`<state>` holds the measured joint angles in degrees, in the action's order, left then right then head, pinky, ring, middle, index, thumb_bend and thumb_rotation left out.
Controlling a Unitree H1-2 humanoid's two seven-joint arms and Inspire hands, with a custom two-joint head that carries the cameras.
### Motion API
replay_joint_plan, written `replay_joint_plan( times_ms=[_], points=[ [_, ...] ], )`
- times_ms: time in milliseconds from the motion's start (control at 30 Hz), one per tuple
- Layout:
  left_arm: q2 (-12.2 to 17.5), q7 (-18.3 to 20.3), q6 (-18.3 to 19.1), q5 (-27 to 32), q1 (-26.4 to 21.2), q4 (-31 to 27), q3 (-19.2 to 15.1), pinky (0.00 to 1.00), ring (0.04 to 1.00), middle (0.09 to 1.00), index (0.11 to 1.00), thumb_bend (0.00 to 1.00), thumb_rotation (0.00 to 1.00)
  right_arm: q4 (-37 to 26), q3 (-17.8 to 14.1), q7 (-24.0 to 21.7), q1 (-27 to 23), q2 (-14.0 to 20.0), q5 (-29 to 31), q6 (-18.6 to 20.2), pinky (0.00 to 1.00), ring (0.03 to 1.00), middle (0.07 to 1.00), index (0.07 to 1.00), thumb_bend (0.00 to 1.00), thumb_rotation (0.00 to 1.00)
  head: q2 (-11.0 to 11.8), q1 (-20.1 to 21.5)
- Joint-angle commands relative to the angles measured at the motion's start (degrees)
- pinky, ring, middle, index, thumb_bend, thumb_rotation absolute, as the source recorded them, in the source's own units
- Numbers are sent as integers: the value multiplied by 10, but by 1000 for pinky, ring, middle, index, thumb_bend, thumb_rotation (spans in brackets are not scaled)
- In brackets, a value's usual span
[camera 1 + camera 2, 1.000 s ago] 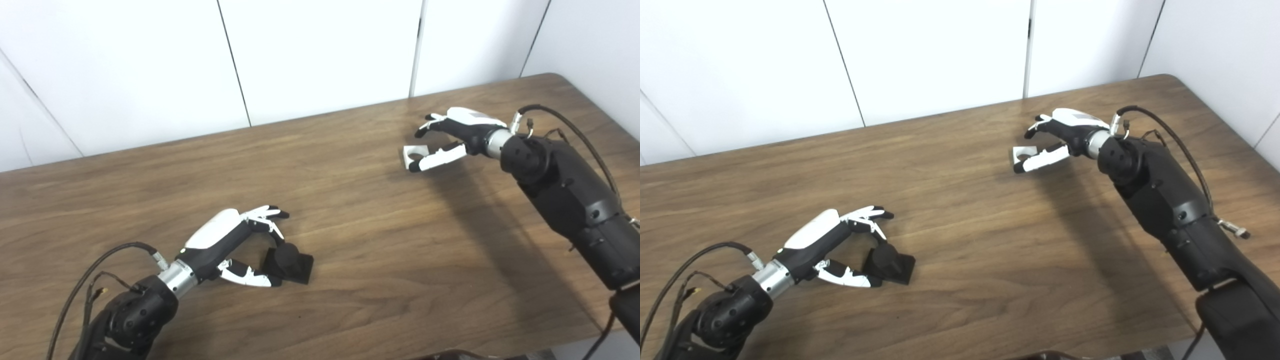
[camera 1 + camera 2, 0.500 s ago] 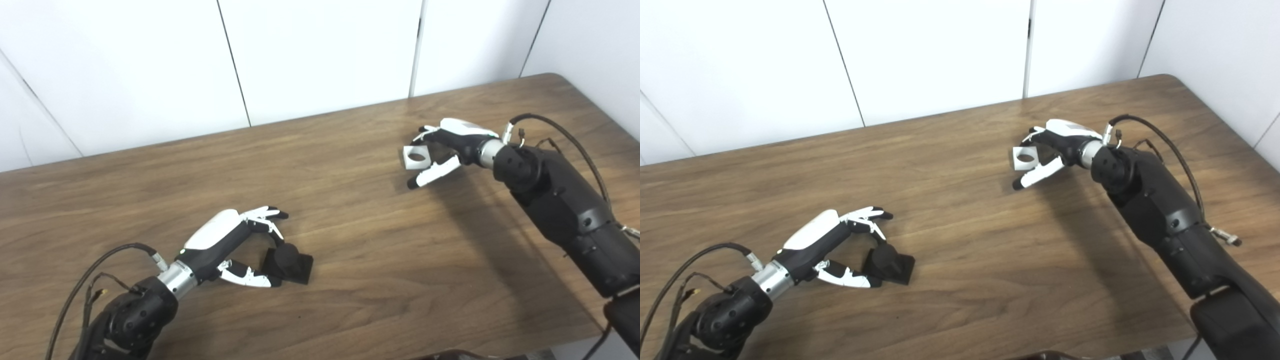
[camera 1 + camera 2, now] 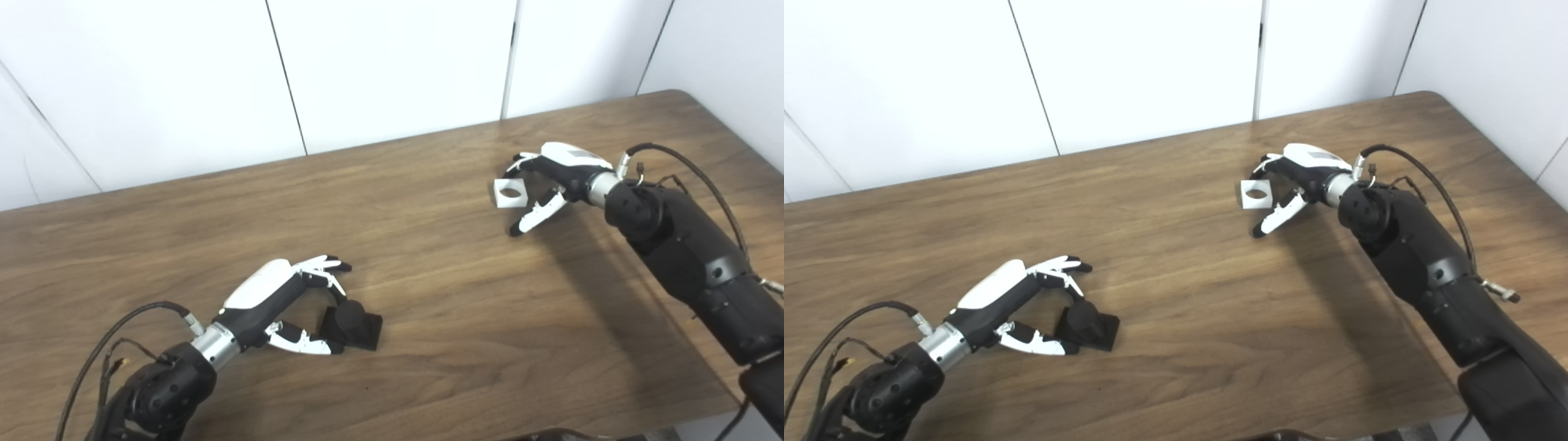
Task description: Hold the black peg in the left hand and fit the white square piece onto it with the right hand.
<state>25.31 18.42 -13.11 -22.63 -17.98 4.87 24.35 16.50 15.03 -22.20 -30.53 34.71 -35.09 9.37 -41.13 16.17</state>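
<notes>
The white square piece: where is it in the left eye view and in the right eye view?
Left eye view: the white square piece is right of centre, in the upper half, lying on the table at the open fingers of the right hand.
Right eye view: the same piece sits nearer the picture's middle.
Shared landmark: the wall seam behind the table, just above the piece.
</notes>
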Motion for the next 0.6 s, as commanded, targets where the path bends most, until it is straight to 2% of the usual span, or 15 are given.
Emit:
replay_joint_plan(
  times_ms=[0,167,300,467,500,567],
  points=[
    [28,34,2,-34,23,6,16,926,944,886,489,521,75,-2,-3,15,-15,6,-6,0,946,953,948,794,823,340,-1,-1],
    [30,38,12,-32,28,-3,16,925,949,889,489,522,74,12,-5,41,-13,4,-11,-8,863,910,918,764,762,286,-4,-2],
    [31,37,12,-31,30,-4,15,925,949,889,489,522,74,22,-5,65,-12,0,-16,-6,839,894,900,725,719,254,-5,-2],
    [29,41,21,-29,30,-10,16,934,949,891,489,522,73,34,-4,103,-9,-7,-26,-7,819,866,868,663,663,163,-8,-8],
    [28,42,21,-29,31,-10,16,935,949,891,489,522,73,36,-5,111,-8,-8,-25,-9,816,861,862,582,589,153,-8,-9],
    [28,41,18,-27,30,-7,17,935,949,891,489,522,73,41,-6,126,-6,-11,-24,-14,814,852,851,518,532,144,-8,-10]
  ],
)
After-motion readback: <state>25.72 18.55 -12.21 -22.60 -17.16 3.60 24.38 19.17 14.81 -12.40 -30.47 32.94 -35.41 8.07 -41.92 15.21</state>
